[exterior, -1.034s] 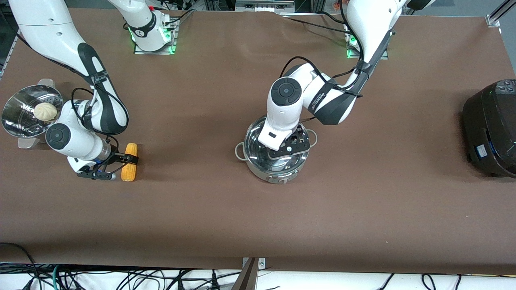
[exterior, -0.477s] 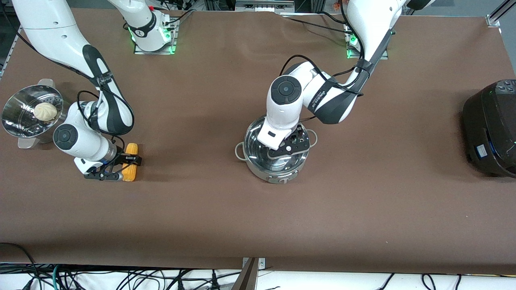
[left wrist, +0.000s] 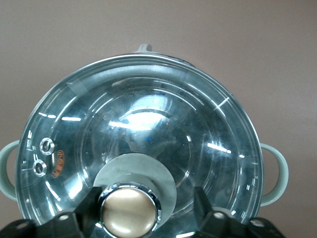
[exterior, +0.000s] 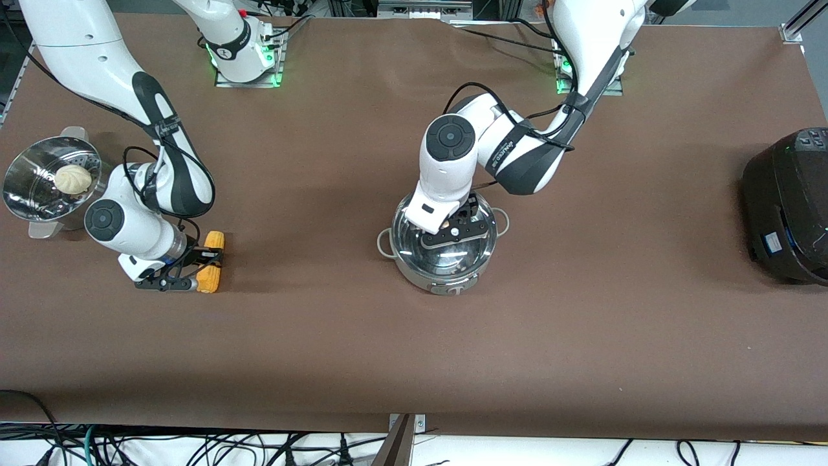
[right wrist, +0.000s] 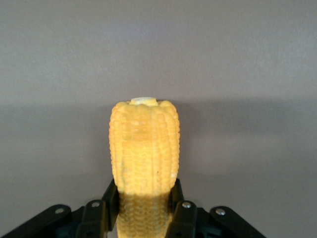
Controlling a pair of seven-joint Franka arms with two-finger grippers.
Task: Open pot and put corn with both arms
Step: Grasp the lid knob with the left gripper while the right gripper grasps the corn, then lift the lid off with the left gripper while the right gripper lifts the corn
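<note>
The steel pot [exterior: 446,259] stands mid-table with its glass lid [left wrist: 148,124] on. My left gripper [exterior: 455,232] is low over the lid and open, its fingers either side of the tan knob [left wrist: 130,212]. One finger is close to the knob and the other stands apart from it. In the left wrist view this gripper [left wrist: 144,207] is at the picture's lower edge. The yellow corn [exterior: 211,262] lies toward the right arm's end of the table. My right gripper [exterior: 200,268] is shut on it, fingers pressed on both sides, as the right wrist view [right wrist: 143,203] shows with the corn [right wrist: 143,148] between them.
A perforated steel steamer pot [exterior: 26,194] holding a white bun [exterior: 72,178] stands at the right arm's end of the table. A large black cooker [exterior: 789,200] stands at the left arm's end. Brown table cloth lies bare between the corn and the pot.
My right gripper has closed on the corn, and the cob has shifted slightly. My left gripper has shifted a little over the lid toward the right arm's end.
</note>
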